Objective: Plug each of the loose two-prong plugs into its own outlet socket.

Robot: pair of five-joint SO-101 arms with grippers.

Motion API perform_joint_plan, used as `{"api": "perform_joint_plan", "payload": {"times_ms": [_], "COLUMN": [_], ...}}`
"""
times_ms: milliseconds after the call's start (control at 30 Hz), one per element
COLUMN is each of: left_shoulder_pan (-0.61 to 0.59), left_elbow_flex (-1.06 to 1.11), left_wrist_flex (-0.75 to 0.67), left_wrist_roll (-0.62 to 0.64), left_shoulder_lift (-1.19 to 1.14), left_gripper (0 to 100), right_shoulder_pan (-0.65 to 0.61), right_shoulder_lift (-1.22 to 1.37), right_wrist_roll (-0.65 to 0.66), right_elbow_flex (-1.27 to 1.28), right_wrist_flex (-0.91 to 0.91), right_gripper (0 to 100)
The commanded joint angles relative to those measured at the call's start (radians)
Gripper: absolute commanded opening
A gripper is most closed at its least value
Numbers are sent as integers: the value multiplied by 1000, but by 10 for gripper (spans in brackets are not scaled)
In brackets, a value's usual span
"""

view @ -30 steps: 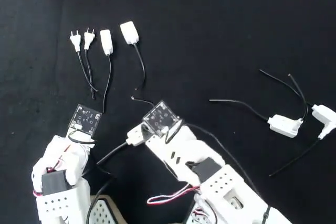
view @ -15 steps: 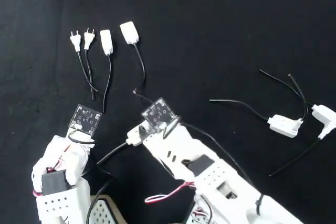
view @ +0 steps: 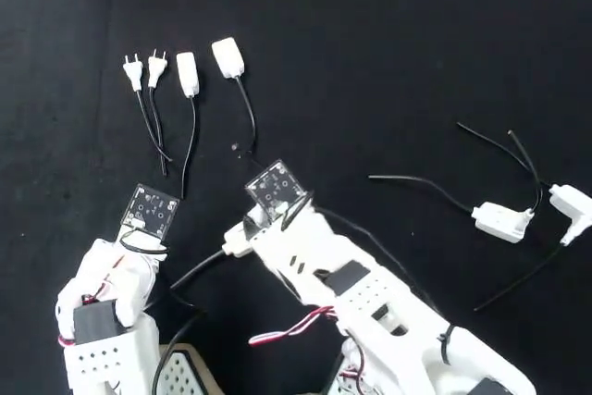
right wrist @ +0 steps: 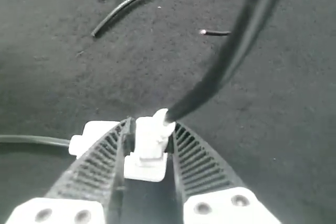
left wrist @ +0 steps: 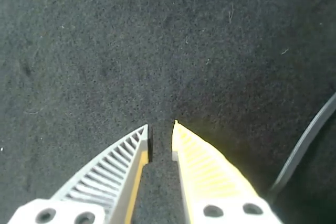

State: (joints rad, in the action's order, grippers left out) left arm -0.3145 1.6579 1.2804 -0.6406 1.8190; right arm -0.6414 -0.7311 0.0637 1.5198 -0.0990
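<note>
Between the fingers of my right gripper [right wrist: 151, 123] sits a white plug [right wrist: 149, 148], gripped tight, its black cable [right wrist: 226, 61] rising away from it. A second white piece [right wrist: 86, 130] lies against the outside of one finger; from above it pokes out beside the right arm [view: 236, 240]. Two loose two-prong plugs [view: 134, 69] [view: 157, 67] lie at the far left, with two white sockets [view: 187, 73] [view: 227, 56] beside them. My left gripper [left wrist: 160, 128] hovers slightly open over bare black cloth near the table's front left, holding nothing.
At the right lie two more white connector pieces [view: 502, 221] [view: 572, 203] with black cables [view: 416, 184] sprawling around them. A black cable [left wrist: 304, 148] runs close to my left gripper. Loose cable ends [right wrist: 131, 1] lie ahead of the right gripper.
The right arm has pushed a little farther from the table's front edge, toward the sockets, carrying the white plug. The left arm has stayed still.
</note>
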Motion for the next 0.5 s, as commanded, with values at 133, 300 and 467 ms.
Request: {"api": "perform_joint_plan", "payload": {"times_ms": [133, 300, 467], "left_shoulder_pan": [-2, -2, -2], "left_elbow_flex": [-4, -4, -4], "left_wrist_flex": [6, 6, 6], "left_wrist_roll": [-8, -8, -8], "left_shoulder_lift": [0, 0, 0], "left_gripper": [90, 90, 89], "right_shoulder_pan": [23, 8, -66], "right_shoulder_lift": [5, 5, 7], "right_wrist_roll": [-2, 34, 81], "right_elbow_flex": [-30, -15, -7], "right_wrist_flex": [5, 3, -40], "right_gripper": [12, 12, 12]}}
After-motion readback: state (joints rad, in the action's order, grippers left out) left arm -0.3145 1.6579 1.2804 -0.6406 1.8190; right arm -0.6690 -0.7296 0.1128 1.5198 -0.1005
